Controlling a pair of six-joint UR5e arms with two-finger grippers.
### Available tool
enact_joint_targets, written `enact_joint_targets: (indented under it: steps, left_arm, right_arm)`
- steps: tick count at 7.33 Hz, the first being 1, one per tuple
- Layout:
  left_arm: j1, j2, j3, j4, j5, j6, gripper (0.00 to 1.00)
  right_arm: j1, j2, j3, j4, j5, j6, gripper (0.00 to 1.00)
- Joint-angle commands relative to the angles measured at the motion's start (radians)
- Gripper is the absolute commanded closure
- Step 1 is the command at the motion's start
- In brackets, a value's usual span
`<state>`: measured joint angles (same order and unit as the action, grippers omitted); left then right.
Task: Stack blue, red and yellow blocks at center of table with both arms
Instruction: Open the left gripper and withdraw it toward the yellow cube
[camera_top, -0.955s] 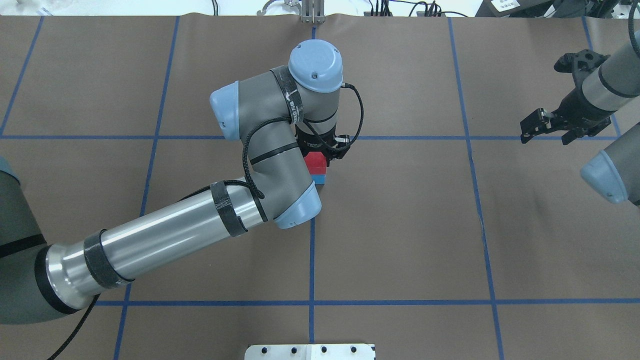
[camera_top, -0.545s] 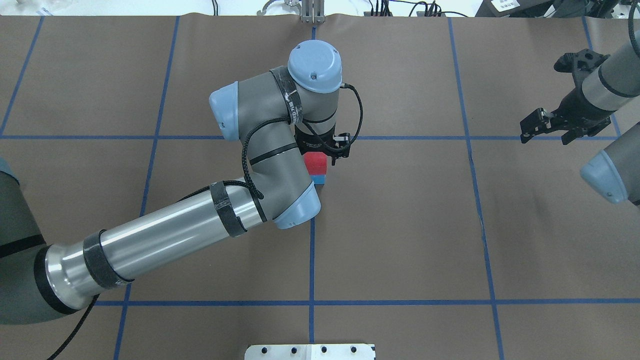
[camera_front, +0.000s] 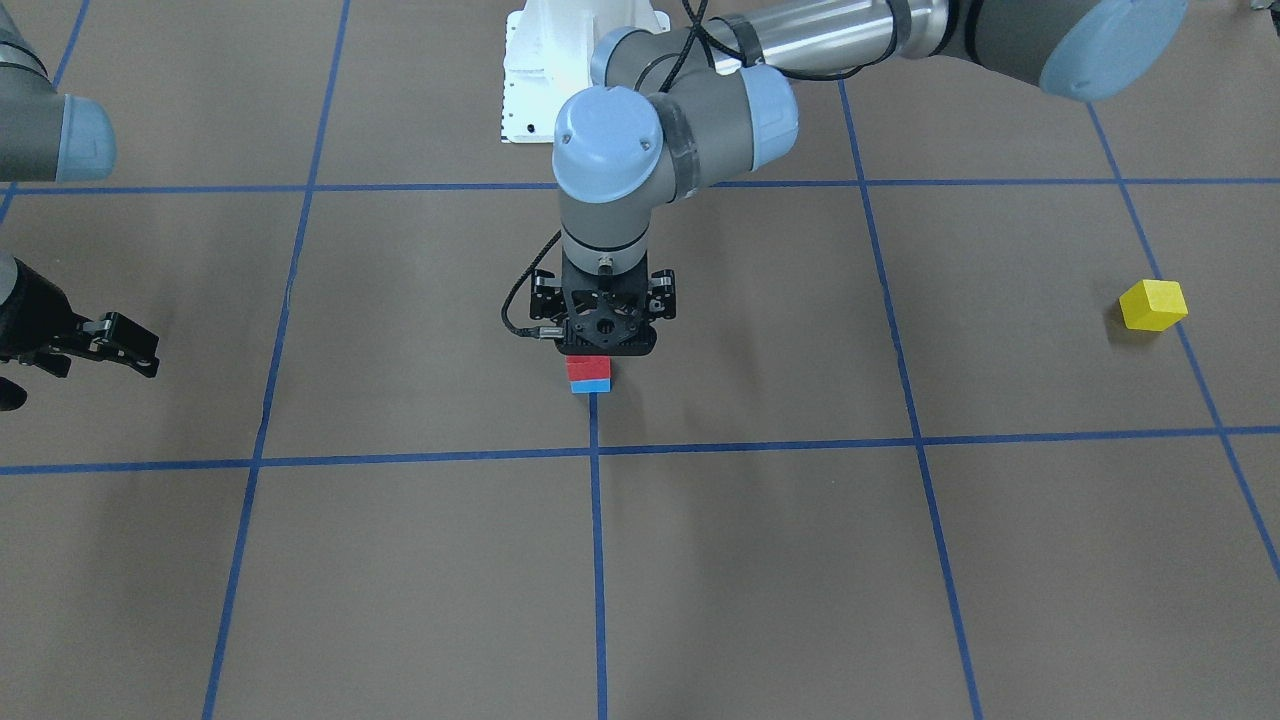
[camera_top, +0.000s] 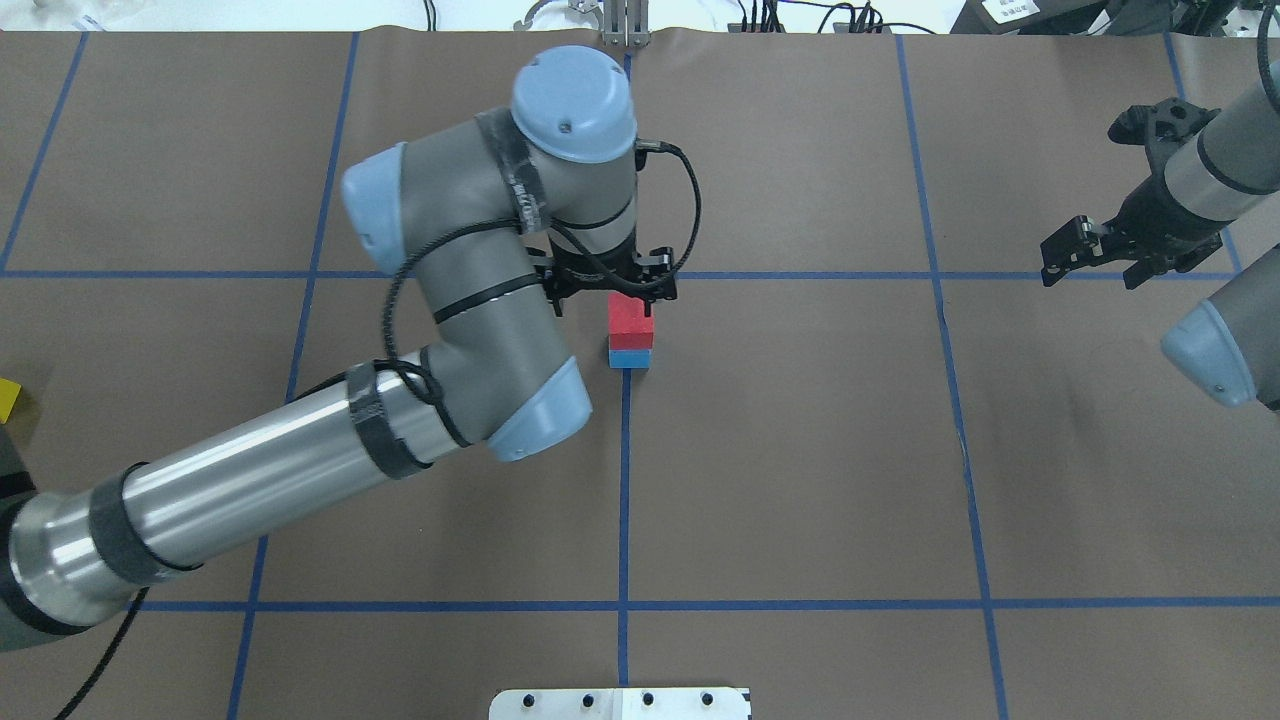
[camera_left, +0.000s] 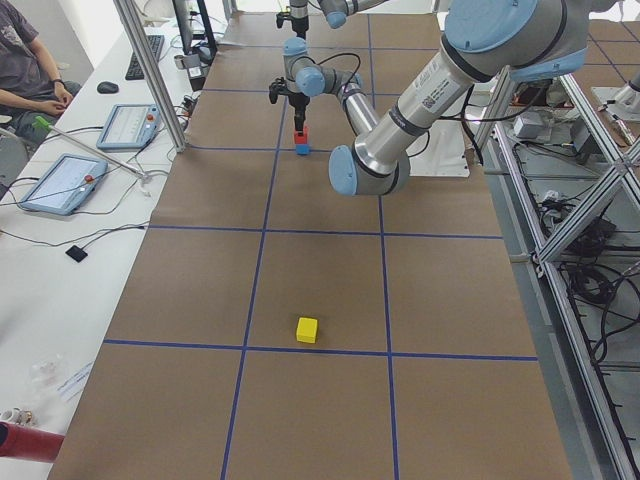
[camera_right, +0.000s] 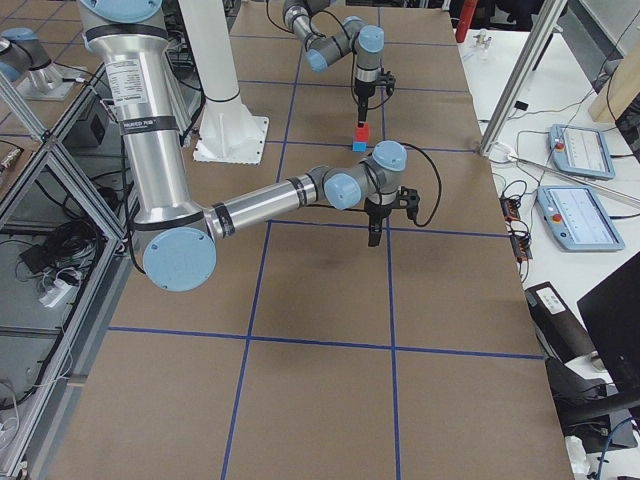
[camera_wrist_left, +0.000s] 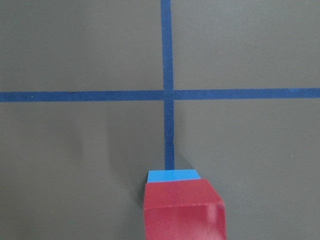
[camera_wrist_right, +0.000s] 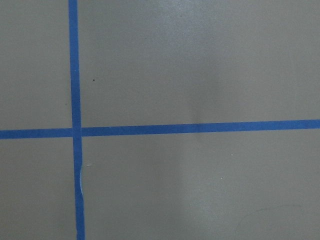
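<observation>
On my feed the red block (camera_top: 631, 320) sits on the blue block (camera_top: 629, 358) at the table's (camera_top: 800, 450) central tape crossing. The left fingers (camera_top: 655, 295) hang spread just above, gripping nothing. The right fingers (camera_top: 1062, 252) are spread too, well apart. The arm label (camera_left: 432, 88) is too small to read. The yellow block (camera_front: 1152, 305) shows whole from the front; overhead catches only a corner.

No readable text; printed label (camera_right: 128, 82) on right arm (camera_right: 158, 175) too small
</observation>
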<state>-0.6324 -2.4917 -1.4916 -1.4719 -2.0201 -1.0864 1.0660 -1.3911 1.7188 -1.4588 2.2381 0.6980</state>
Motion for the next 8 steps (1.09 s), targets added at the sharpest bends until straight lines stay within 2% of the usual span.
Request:
enact_joint_targets:
  steps: [1, 2, 3, 4, 5, 6, 7, 8]
  left_arm:
    - [-0.073, 0.307, -0.358, 0.044, -0.028, 0.127, 0.01]
    - [-0.12, 0.487, -0.472, 0.042, -0.031, 0.246, 0.01]
    - [-0.198, 0.672, -0.536, 0.021, -0.031, 0.425, 0.01]
    - [-0.273, 0.824, -0.535, -0.049, -0.031, 0.563, 0.01]
    - [-0.335, 0.946, -0.469, -0.227, -0.032, 0.626, 0.01]
    - [-0.396, 1.029, -0.337, -0.425, -0.07, 0.705, 0.01]
    - [-0.47, 1.04, -0.208, -0.565, -0.139, 0.752, 0.01]
    - [-0.521, 1.045, -0.152, -0.588, -0.155, 0.834, 0.01]
  right_arm:
    - [0.003, -0.002, 0.001, 0.0, 0.0, 0.0, 0.0]
    - [0.005, -0.002, 0.002, 0.002, 0.0, -0.002, 0.0]
    - [0.005, -0.005, 0.002, 0.002, -0.003, -0.003, 0.0]
    - [0.003, -0.006, 0.005, 0.002, -0.003, 0.003, 0.0]
    - [0.003, -0.006, 0.013, 0.005, -0.008, 0.008, 0.0]
    - [0.002, -0.005, 0.01, 0.012, -0.009, 0.006, 0.0]
    - [0.002, -0.005, 0.011, 0.018, -0.02, 0.006, 0.0]
    - [0.002, -0.006, 0.013, 0.018, -0.025, 0.005, 0.0]
